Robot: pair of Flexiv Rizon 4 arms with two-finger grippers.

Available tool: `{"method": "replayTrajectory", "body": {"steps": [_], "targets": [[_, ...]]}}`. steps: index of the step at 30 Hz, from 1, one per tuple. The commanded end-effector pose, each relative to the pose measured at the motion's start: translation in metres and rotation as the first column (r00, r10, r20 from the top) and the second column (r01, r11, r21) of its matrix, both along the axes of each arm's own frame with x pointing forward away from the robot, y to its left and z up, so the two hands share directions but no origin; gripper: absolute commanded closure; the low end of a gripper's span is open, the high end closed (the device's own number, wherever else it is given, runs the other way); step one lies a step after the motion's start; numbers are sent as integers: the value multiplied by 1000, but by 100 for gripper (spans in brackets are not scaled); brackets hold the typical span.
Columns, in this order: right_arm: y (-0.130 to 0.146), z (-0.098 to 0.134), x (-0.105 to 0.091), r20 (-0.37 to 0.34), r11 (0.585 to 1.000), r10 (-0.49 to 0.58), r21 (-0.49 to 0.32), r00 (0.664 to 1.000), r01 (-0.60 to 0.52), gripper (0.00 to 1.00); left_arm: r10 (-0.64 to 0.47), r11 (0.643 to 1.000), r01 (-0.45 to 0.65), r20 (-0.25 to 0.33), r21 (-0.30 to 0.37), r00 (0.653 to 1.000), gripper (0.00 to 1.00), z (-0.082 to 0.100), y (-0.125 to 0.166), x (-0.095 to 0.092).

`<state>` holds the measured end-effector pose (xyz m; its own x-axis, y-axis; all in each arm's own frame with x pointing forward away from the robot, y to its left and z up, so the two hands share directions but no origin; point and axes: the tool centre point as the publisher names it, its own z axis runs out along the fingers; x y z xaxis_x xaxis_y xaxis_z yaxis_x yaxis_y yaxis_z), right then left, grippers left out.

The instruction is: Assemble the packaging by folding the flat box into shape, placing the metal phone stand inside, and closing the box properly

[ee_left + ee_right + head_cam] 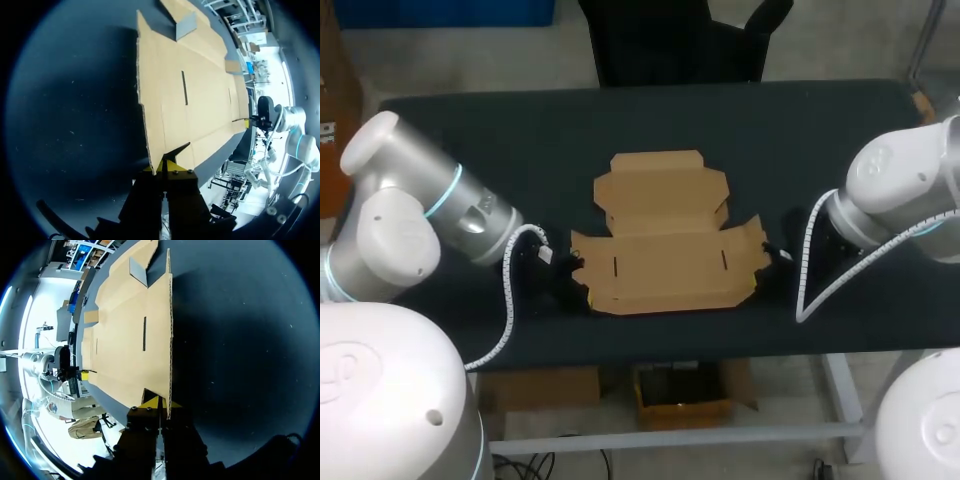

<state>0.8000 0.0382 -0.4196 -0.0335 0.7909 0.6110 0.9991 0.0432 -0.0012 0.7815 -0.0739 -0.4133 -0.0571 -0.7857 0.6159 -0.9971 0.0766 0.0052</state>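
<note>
— What sits nearest on our side?

— Our left gripper (165,167). Its yellow tips are drawn together on the edge of the flat box (665,265), with the cardboard pinched between them at the box's left end.

— And our other arm?

— The same at the opposite end. Our right gripper (157,402) is closed on the right edge of the cardboard, its tips meeting over the sheet. From the head view we see the two grippers facing each other across the box, one at each short side.

— How does the box look?

— It is plain brown corrugated cardboard, unfolded and lying flat on the dark desk (470,130), roughly in the middle. The wide panel closest to us carries two thin dark slits (616,265), one toward each end. Short side flaps with notched corners stick out where we grip.

— And further back?

— Beyond a crease the sheet narrows into a second panel (660,185) with angled corners and a small tab on its far edge. Between the two panels a strip looks partly folded over. In both wrist views a small piece near it stands up and reads grey, though we cannot tell whether that is shade or another material.
</note>
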Motion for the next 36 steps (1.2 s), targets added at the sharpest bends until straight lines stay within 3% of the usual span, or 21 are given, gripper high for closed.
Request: {"method": "replayTrajectory", "body": {"steps": [1,36], "targets": [[-1,1,-1,0,1000,-1,-1,1000,1,100,5,1000,-5,5,8,1000,100,4,-2,-4],[14,14,-3,33,998,21,-52,999,-19,100,7,1000,-7,6,5,1000,100,9,-13,3]]}}
